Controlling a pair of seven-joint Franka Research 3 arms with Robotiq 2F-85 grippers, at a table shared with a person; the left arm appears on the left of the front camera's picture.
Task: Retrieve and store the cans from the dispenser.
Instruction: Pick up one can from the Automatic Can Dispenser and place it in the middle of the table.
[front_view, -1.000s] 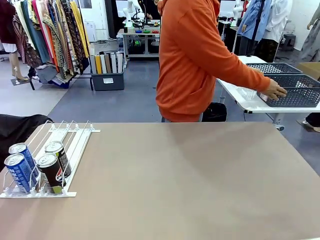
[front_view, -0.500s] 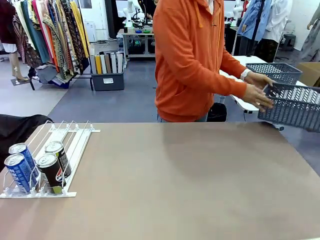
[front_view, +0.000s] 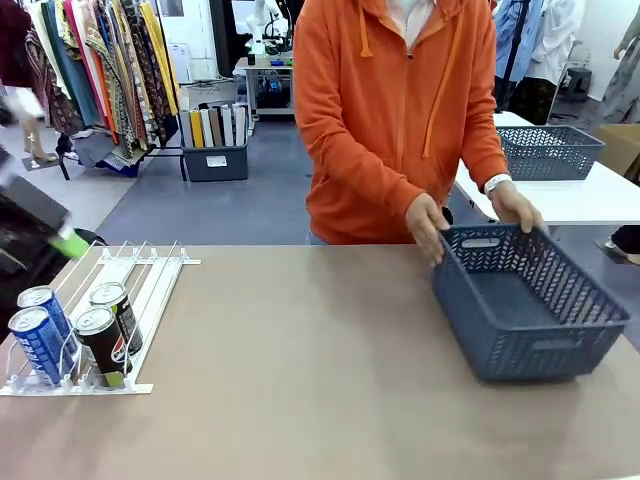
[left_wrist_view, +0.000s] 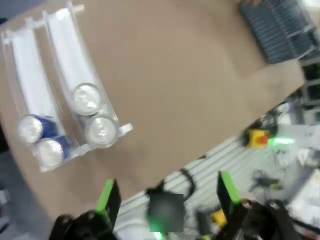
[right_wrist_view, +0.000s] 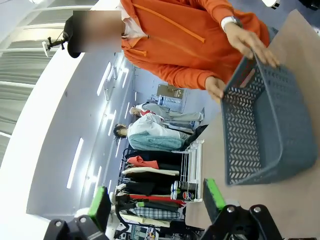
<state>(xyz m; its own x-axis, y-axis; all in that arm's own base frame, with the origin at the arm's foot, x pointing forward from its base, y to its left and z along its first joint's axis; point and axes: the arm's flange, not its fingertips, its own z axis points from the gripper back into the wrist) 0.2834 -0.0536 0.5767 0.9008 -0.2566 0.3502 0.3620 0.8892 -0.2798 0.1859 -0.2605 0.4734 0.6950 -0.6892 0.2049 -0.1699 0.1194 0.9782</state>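
The dispenser (front_view: 152, 288), a white rack of sloped lanes, lies at the table's left edge. At its low front end stand two blue cans (front_view: 40, 335) and two black cans (front_view: 108, 330). My left gripper (front_view: 62, 238) comes in blurred from the left, above the rack's far end. In the left wrist view this gripper (left_wrist_view: 167, 192) is open and empty, high over the dispenser (left_wrist_view: 65, 45), where the cans (left_wrist_view: 87, 98) show their silver tops. My right gripper (right_wrist_view: 156, 197) is open too, with nothing between its green pads.
A person in an orange hoodie stands at the far side, both hands (front_view: 428, 228) on the rim of a dark grey lattice basket (front_view: 530, 345) resting on the table's right part. The same basket (right_wrist_view: 265, 130) is at the right of the right wrist view. A second basket (front_view: 548, 150) sits on a white table behind.
The person turned from the back table and brought the basket down onto this table's right side. My left arm has moved into the front view at the left.
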